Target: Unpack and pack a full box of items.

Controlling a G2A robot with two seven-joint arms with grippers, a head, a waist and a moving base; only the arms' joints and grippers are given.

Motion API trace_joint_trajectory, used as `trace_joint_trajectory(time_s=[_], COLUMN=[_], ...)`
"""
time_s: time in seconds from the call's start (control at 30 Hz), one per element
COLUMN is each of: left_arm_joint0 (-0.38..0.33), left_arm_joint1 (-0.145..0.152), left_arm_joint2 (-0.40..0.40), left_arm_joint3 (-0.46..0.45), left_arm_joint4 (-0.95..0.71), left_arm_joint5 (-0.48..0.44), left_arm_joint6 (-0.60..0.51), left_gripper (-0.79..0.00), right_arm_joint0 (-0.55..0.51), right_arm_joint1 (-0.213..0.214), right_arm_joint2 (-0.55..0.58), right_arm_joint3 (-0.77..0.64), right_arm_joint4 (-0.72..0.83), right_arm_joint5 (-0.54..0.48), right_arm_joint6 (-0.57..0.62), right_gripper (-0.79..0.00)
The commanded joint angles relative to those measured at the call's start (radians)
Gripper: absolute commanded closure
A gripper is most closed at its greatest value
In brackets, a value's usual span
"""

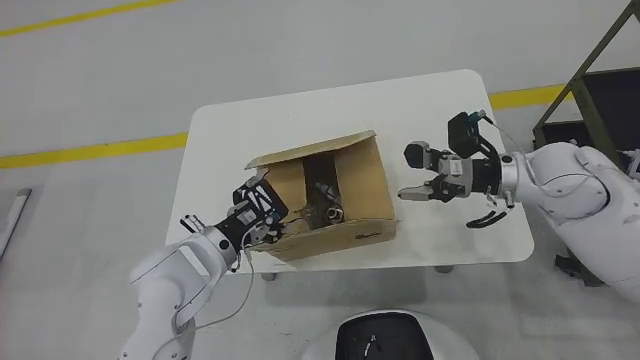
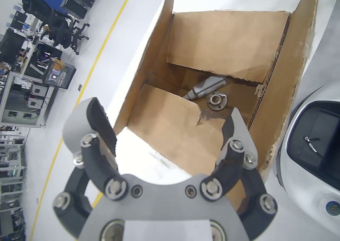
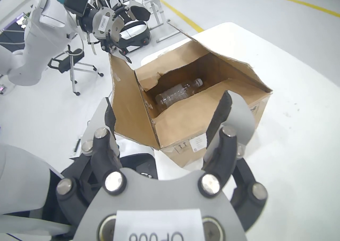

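An open cardboard box (image 1: pixel 345 195) lies in the middle of the white table (image 1: pixel 440 110), flaps spread. Inside it I see a grey cylindrical part (image 2: pixel 208 85) and a metal flange ring (image 2: pixel 217 100); from the other side a clear plastic bottle (image 3: pixel 178 92) shows on the box floor. My left gripper (image 2: pixel 167 130) is open at the box's left end, and an inner flap (image 2: pixel 170 122) lies between its fingers. It also appears farther off as the left gripper (image 3: pixel 117 49), touching the top corner of the upright flap. My right gripper (image 1: pixel 418 173) hangs open just off the box's right end, empty.
A dark metal rack (image 1: pixel 600 70) stands beyond the table's right edge. Bare table surface lies behind the box and to its right. An office chair (image 3: pixel 71 62) and other tables stand on the floor past the far side.
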Motion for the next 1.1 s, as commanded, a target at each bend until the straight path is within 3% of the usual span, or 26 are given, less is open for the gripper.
trace_joint_trajectory(time_s=[0.0,0.07,0.33,0.57,0.83,1.07], left_arm_joint0=[-0.001,0.001,0.019,0.039,0.055,0.06], left_arm_joint1=[0.002,0.004,0.016,0.025,0.034,0.041], left_arm_joint2=[0.001,0.003,-0.017,-0.044,-0.064,-0.072], left_arm_joint3=[0.001,0.0,-0.034,-0.053,-0.064,-0.059], left_arm_joint4=[0.0,0.005,-0.011,-0.037,-0.059,-0.059], left_arm_joint5=[0.003,-0.004,-0.061,-0.082,-0.073,-0.063], left_arm_joint6=[0.004,0.001,-0.002,-0.017,-0.026,-0.029], left_gripper=[-0.785,-0.785,-0.785,-0.785,-0.785,-0.785], right_arm_joint0=[0.017,0.03,0.121,0.266,0.408,0.488], right_arm_joint1=[-0.004,-0.009,-0.045,-0.109,-0.204,-0.271], right_arm_joint2=[-0.02,-0.043,-0.161,-0.296,-0.449,-0.505], right_arm_joint3=[0.013,0.021,0.049,0.131,0.282,0.409], right_arm_joint4=[0.024,0.033,-0.065,-0.155,-0.325,-0.4], right_arm_joint5=[0.009,0.022,0.086,0.173,0.261,0.352], right_arm_joint6=[0.026,0.046,0.078,0.045,-0.085,-0.199], right_gripper=[-0.058,0.0,0.0,0.0,0.0,0.0])
